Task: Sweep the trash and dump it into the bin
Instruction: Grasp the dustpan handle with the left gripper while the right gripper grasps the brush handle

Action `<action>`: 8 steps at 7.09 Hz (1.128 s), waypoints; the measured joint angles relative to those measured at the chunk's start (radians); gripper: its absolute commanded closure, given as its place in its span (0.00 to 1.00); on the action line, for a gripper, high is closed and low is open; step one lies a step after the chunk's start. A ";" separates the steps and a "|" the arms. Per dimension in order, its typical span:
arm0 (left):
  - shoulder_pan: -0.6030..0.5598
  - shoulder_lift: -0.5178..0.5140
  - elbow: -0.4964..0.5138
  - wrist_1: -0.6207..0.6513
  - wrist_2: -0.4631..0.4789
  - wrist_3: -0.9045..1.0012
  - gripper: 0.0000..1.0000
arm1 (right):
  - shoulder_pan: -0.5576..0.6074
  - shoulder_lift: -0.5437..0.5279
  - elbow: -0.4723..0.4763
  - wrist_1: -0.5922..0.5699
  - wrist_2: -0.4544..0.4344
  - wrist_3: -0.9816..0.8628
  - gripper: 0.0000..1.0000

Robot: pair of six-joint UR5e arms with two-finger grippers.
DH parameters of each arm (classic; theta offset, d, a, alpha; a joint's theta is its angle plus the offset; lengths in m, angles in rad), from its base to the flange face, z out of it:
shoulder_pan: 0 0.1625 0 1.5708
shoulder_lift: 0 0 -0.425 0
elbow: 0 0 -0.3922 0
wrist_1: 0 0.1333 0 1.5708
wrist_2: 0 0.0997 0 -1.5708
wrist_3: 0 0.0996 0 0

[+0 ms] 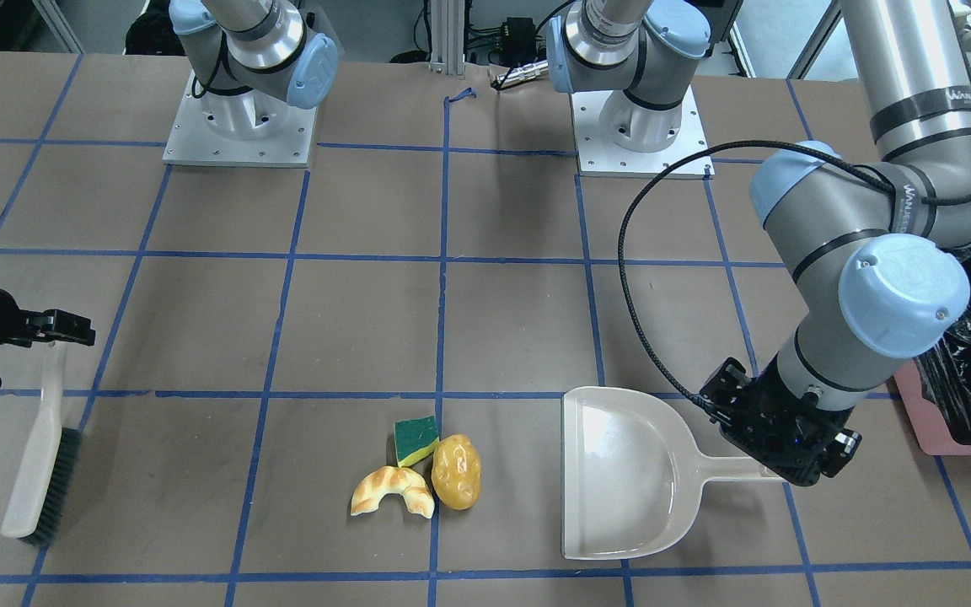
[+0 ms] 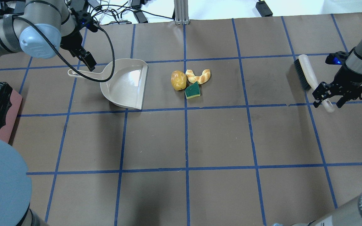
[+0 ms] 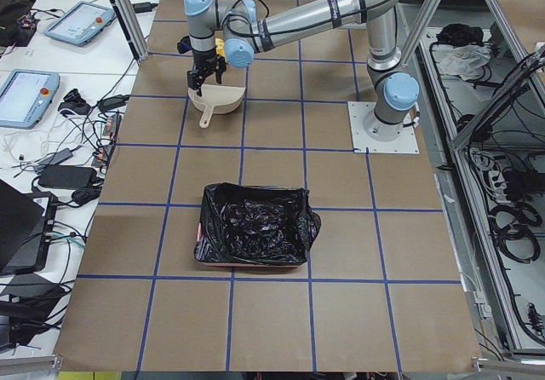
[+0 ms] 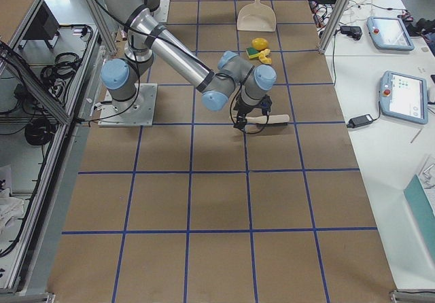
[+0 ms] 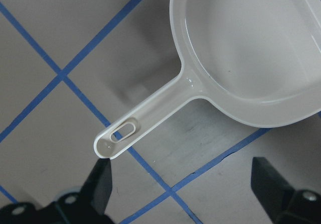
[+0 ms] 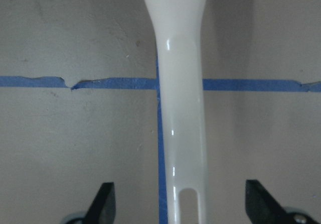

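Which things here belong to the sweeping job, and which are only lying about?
For the job: croissant, potato-shaped lump, sponge, brush, dustpan, black-lined pink bin.
Lying about: tablet on the side bench, cables beyond the table.

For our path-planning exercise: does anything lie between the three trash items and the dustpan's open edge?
Nothing visible does. Only bare table separates the trash from the dustpan, whose open edge faces it.

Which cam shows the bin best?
Exterior left: the whole bin, pink with its black liner, sits unobstructed in mid-frame. Front-facing and overhead each catch only a part cropped at the frame edge. Exterior right shows at most a sliver, and the wrist views show none of it.
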 measured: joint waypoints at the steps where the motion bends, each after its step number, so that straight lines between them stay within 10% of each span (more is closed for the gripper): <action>1: 0.016 -0.026 0.000 0.038 -0.012 0.083 0.00 | 0.003 -0.005 0.021 -0.057 -0.003 -0.023 0.07; 4: 0.044 -0.063 0.003 0.064 -0.012 0.355 0.00 | 0.001 -0.040 0.099 -0.207 0.008 -0.023 0.18; 8: 0.036 -0.064 -0.010 0.060 0.029 0.603 0.00 | 0.001 -0.049 0.103 -0.222 0.010 -0.045 0.75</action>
